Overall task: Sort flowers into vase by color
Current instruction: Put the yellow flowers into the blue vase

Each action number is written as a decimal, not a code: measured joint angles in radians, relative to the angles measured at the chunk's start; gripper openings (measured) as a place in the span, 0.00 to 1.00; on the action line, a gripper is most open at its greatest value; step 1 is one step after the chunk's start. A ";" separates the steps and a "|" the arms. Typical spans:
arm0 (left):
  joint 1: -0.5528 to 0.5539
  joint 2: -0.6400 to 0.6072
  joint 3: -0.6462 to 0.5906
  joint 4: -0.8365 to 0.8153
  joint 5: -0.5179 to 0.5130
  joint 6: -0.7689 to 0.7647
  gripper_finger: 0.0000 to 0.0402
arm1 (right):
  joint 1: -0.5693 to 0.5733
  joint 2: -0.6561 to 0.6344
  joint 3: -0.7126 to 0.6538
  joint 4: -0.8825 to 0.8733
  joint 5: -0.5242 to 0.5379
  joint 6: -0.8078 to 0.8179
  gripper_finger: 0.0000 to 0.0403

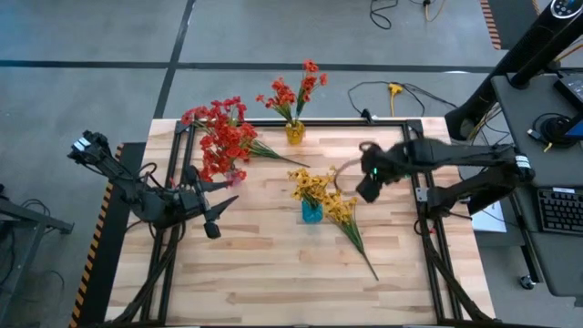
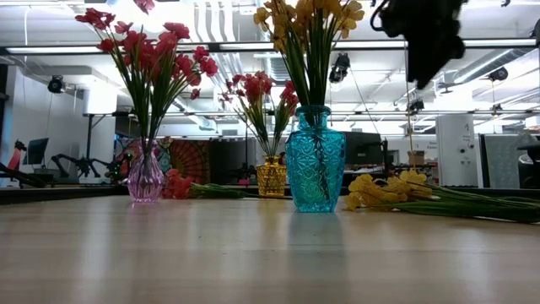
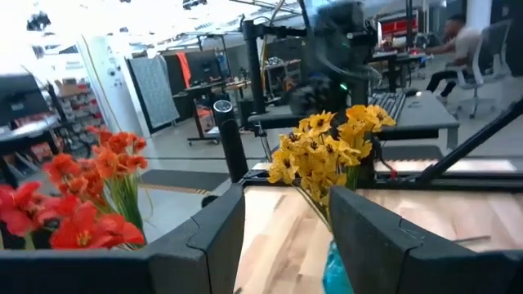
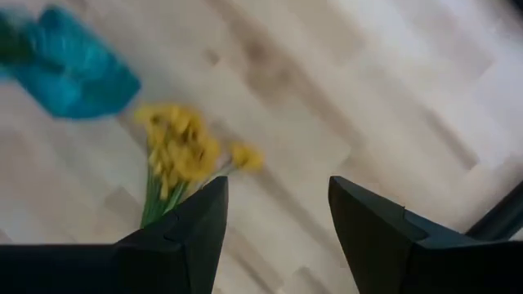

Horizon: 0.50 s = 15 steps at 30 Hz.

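Right gripper [image 1: 366, 189] is moving toward loose yellow flowers [image 1: 342, 213] beside teal vase [image 1: 311, 211], jaws apart, empty. Left gripper [image 1: 219, 206] near table's [image 1: 273, 282] left edge, jaws apart. No readable writing.

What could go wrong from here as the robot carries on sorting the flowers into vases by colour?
1. The right hand is moving, open, toward the loose yellow sprigs, which lie right beside the teal vase; reaching down could knock it over.
2. Several loose sprigs overlap, so one grasp may lift more than one.
3. Loose red flowers lie close to the pink vase, near the open left hand; it could bump the vase.
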 joint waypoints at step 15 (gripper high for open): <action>-0.023 0.100 0.051 0.033 0.077 -0.126 0.40 | 0.357 0.003 -0.277 0.261 0.005 0.344 0.51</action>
